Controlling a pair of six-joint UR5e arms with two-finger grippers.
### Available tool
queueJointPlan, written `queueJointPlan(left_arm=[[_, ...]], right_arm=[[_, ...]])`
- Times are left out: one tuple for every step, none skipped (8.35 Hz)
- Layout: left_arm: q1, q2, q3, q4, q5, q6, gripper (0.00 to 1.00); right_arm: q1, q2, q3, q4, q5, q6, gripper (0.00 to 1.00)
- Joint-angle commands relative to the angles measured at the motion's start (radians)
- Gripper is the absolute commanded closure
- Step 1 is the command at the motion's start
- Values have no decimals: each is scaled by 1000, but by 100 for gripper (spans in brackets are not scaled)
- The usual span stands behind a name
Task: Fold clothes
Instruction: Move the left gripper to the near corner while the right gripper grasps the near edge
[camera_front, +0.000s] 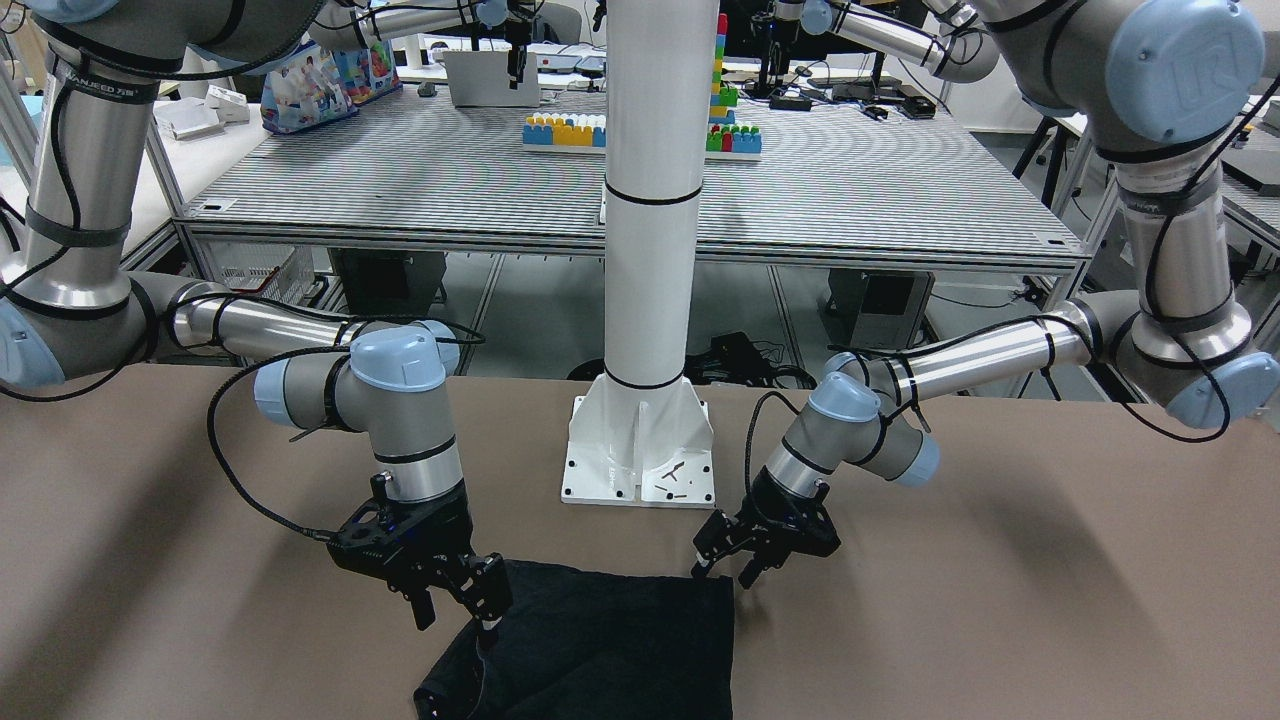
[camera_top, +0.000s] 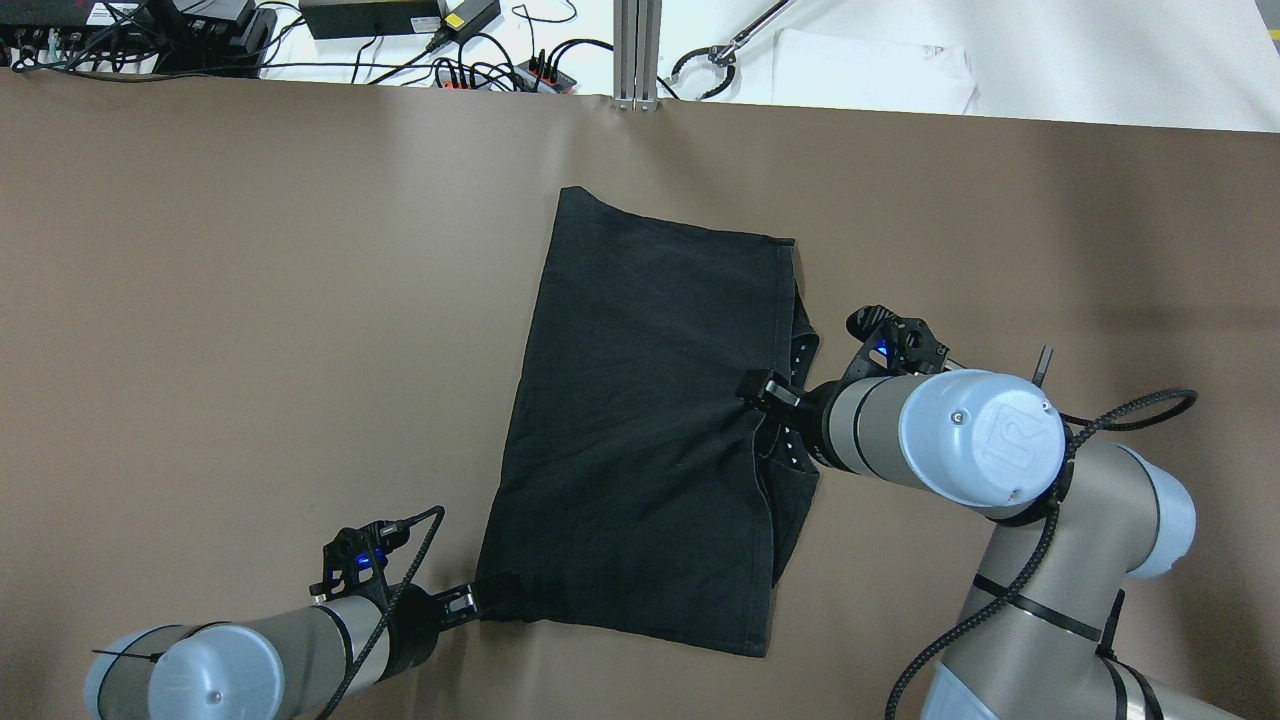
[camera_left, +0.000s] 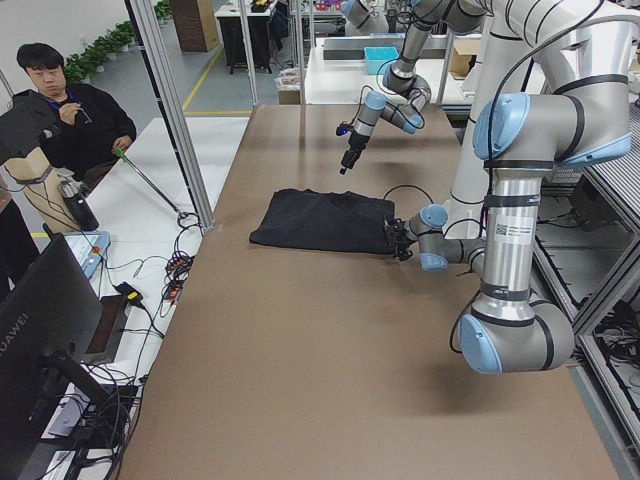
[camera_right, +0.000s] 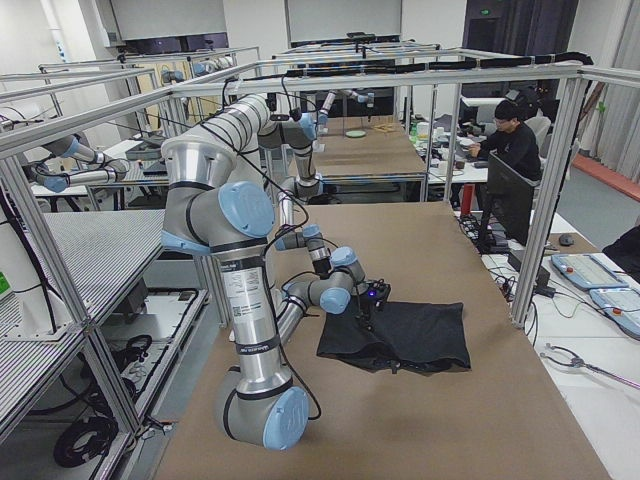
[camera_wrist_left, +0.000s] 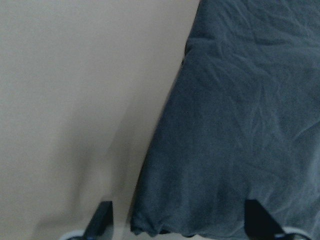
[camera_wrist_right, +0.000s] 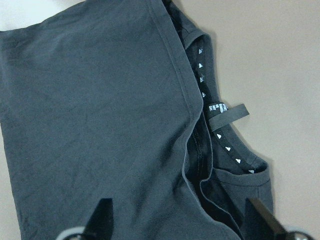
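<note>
- lying flat mid-table, the black cloth (camera_top: 640, 420) is folded over, its collar showing at the edge on the robot's right.
- left gripper (camera_front: 722, 576): jaws spread, low at the cloth's near left corner.
- right gripper (camera_front: 457, 620): jaws spread too, over the collar edge, holding nothing.
- brown table cover (camera_top: 250, 300) stretches wide on both sides of the cloth.
- white pole base (camera_front: 640, 460) stands near the cloth's robot-side edge; a person (camera_left: 70, 110) sits past the far edge.

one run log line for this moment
clothes: flat on table | left gripper: open, at robot-side corner | right gripper: open, over collar-side edge
</note>
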Motion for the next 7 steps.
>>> queueJointPlan(left_arm=[[1,-13,5,0,3,-9,37],[1,-15,18,0,3,-9,36],[1,-15,24,0,3,-9,36],[1,-16,24,0,3,-9,36],[1,-16,25,0,4,-9,36],[1,-16,24,0,3,-9,44],[-1,-16,24,0,1,-9,69]], right_arm=[[0,0,0,0,0,0,7],[0,0,0,0,0,0,7],[0,0,0,0,-2,0,7],[0,0,0,0,-2,0,7],[0,0,0,0,0,0,7],[0,0,0,0,0,0,7],[0,-2,0,0,0,0,7]])
